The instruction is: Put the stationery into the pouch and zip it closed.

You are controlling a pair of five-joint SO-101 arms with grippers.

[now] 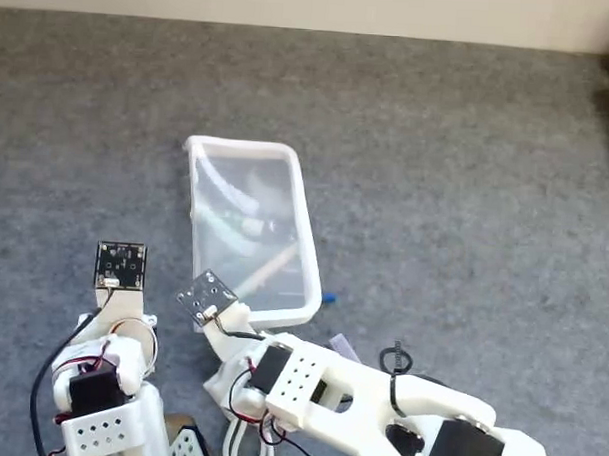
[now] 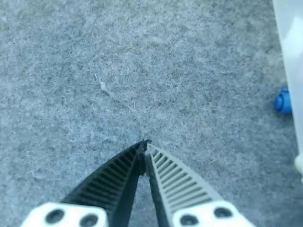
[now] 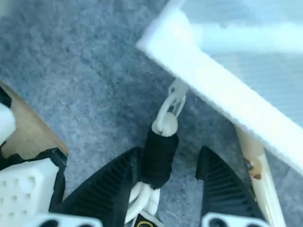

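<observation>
A: The right gripper (image 3: 170,152)?

B: Jaws apart, straddling the black zip pull (image 3: 158,151) (it leans on one finger, clear of the other); a white cord (image 3: 173,101) ties it to a corner of the pouch (image 3: 213,87).

A: And the left gripper (image 2: 144,143)?

B: Pressed together on nothing, over the grey carpet (image 2: 118,71); a small blue bit (image 2: 282,100) lies near the pouch's edge.

A: The stationery (image 1: 255,226)?

B: Inside the pouch, seen through its clear face; the pouch lies flat on the carpet.
</observation>
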